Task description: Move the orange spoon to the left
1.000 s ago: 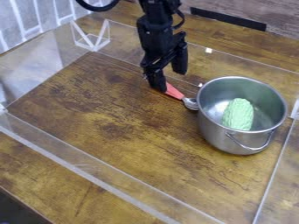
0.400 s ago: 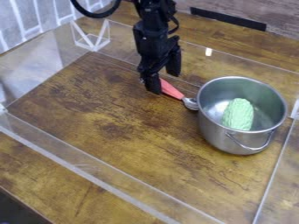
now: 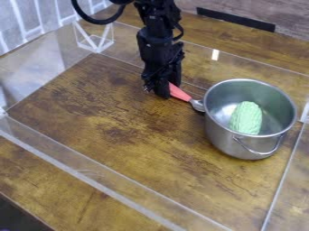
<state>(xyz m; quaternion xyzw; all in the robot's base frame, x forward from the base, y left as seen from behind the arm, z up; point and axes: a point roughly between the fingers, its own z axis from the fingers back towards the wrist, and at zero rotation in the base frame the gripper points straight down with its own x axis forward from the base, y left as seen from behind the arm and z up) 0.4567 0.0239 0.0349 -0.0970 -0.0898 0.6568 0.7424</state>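
Orange spoon (image 3: 182, 94) lies flat on the wooden table (image 3: 108, 126), just beside the pot (image 3: 250, 117), on the pot's left side as the camera sees it. Its silver bowl end points at the pot's rim and sits touching or almost touching it; I cannot tell which from here. The orange handle runs up and away from the pot toward me.

My gripper (image 3: 158, 87) is pointing steeply down over the far end of that handle, the end away from the pot. My fingers stand close together there, low against the table, and their tips crowd the handle's end. Whether my jaws have actually pinched the handle or only stand narrowly around it, I cannot tell; my own dark body hides the contact.

Inside the pot lies a green ribbed thing (image 3: 248, 117), resting against the inner floor, clear of the spoon.

The table is ringed by a low clear plastic wall (image 3: 72, 167), and the pot stands near the wall's right side. A clear folded stand (image 3: 93, 36) sits beyond the wall, well apart from the pot, up and to its left.
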